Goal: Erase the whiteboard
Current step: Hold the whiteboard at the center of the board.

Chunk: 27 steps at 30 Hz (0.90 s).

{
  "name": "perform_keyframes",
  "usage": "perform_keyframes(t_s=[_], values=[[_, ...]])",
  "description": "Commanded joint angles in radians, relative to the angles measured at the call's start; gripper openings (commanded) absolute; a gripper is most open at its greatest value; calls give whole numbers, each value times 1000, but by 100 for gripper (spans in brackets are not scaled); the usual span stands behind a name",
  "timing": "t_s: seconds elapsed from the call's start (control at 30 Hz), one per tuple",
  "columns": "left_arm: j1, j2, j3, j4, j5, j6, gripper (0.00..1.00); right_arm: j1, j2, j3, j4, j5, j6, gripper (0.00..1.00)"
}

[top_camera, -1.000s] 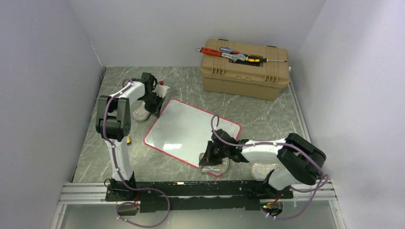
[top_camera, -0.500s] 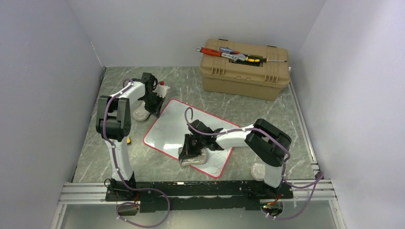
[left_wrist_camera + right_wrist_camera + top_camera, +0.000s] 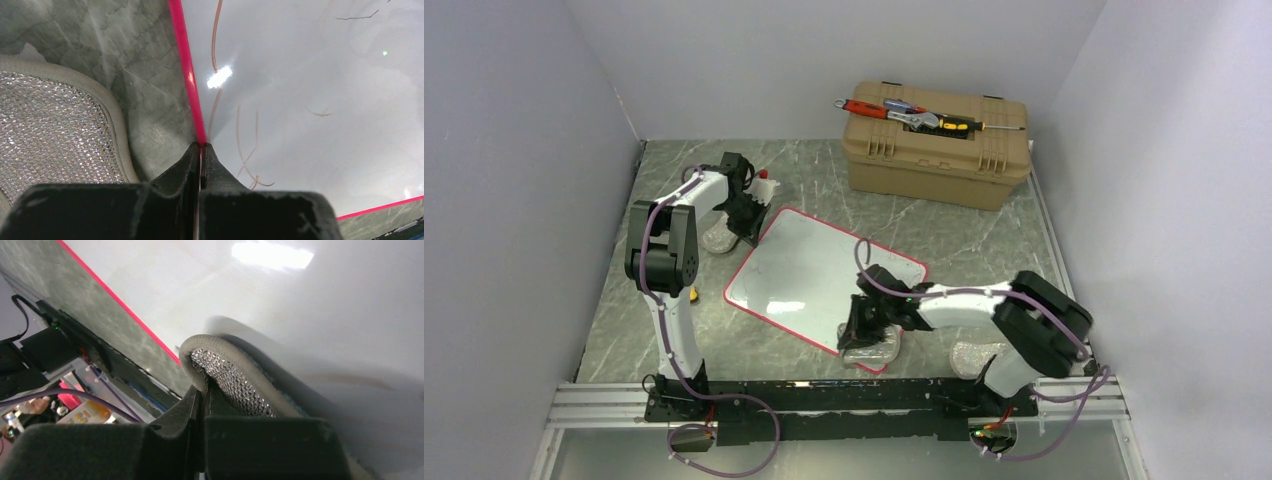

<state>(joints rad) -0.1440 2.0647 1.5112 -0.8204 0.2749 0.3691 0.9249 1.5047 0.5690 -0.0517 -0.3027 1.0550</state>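
Clamps the whiteboard [image 3: 819, 275] by its thin red rim [image 3: 186, 75] with the left gripper [image 3: 201, 148], jaws together on that rim. Board flat on the marble-look tabletop [image 3: 674, 320], spreading ahead and to the right of those fingertips. Shows thin reddish pen scribbles [image 3: 239, 130] on the glossy white just right of the left gripper, plus a faint dark stroke [image 3: 357, 17] farther ahead. Has a silver mesh pad [image 3: 50, 135] with beige border lying on the tabletop just left of the left gripper, off the board. Grips a second mesh pad [image 3: 227, 375] in the right gripper [image 3: 202, 390], jaws closed tight on its beige edge. Pad down on the board at the near corner, with the red rim and table edge off to the left of the fingers. Third mesh pad [image 3: 976, 357] on the tabletop behind the right gripper, by that arm's base. Tan toolbox [image 3: 939, 150] well beyond both grippers, hand tools [image 3: 914, 112] on its lid. Small white item with red top [image 3: 764, 180] just beyond the left gripper, too small to name.
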Motion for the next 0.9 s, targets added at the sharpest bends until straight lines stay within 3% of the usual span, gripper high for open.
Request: perform_keyframes(t_s=[0.0, 0.13, 0.23, 0.47, 0.57, 0.7, 0.87], values=[[-27, 67, -72, -26, -4, 1, 4, 42, 268, 91, -91, 82, -67, 0], [-36, 71, -65, -33, -7, -2, 4, 61, 422, 298, -124, 68, -133, 0], [-38, 71, -52, -41, -5, -7, 4, 56, 439, 338, -176, 82, -149, 0], [-37, 71, -45, -43, -9, 2, 4, -121, 103, -51, -161, 149, -50, 0], [-37, 69, -46, -39, -12, 4, 4, -171, 44, -146, -134, 162, -28, 0], [-37, 68, -45, -43, -10, 1, 4, -146, 203, -55, -42, 128, -23, 0], [-37, 69, -37, -51, -11, -1, 4, -37, 465, 248, 19, 53, -39, 0]])
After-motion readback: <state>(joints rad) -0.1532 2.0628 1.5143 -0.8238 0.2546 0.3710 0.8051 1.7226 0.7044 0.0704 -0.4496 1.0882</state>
